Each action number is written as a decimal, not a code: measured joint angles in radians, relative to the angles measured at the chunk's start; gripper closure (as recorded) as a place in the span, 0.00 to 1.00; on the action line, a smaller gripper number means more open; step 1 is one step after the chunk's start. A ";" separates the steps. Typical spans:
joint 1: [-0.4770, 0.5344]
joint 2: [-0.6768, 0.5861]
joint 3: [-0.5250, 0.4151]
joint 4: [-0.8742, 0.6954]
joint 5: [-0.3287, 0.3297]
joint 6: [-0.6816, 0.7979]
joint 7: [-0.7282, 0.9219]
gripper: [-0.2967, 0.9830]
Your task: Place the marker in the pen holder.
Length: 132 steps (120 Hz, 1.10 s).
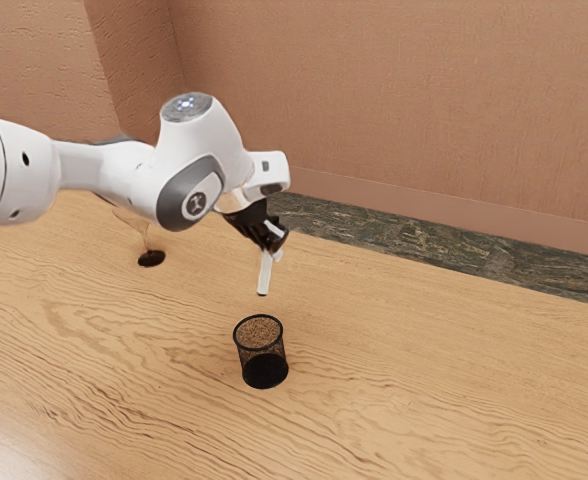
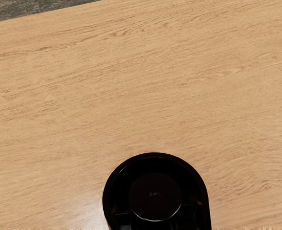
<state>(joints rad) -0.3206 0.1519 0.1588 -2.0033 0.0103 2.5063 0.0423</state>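
In the exterior view my black gripper is shut on the white marker. The marker hangs nearly upright below the fingers, its dark end down and clear of the tabletop. The black mesh pen holder stands upright on the table. Its round open rim appears below the marker's lower end in that view, with a gap between them. A large dark round shape lies at the wrist view's lower edge, close under the hand; I cannot tell for certain what it is.
Behind the arm, toward the exterior view's left, a dark round base with a thin translucent stem stands on the wooden table. A dark stone-like strip runs beyond the table's far edge, below a brown wall.
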 joint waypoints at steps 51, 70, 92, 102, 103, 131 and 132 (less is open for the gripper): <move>-0.018 -0.066 -0.029 -0.125 -0.004 0.012 -0.032 0.83; -0.009 -0.028 -0.030 -0.145 -0.005 0.013 -0.043 0.83; -0.004 -0.013 -0.033 -0.143 -0.028 0.008 -0.025 0.55; 0.011 -0.041 -0.021 -0.063 -0.033 -0.073 -0.008 0.44; 0.010 -0.043 -0.016 -0.039 -0.033 -0.091 -0.004 0.44; 0.066 -0.115 0.094 0.335 -0.027 -0.631 0.145 0.30; 0.070 -0.115 0.095 0.339 -0.027 -0.644 0.150 0.30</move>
<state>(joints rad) -0.2509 0.0364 0.2539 -1.6643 -0.0163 1.8627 0.1923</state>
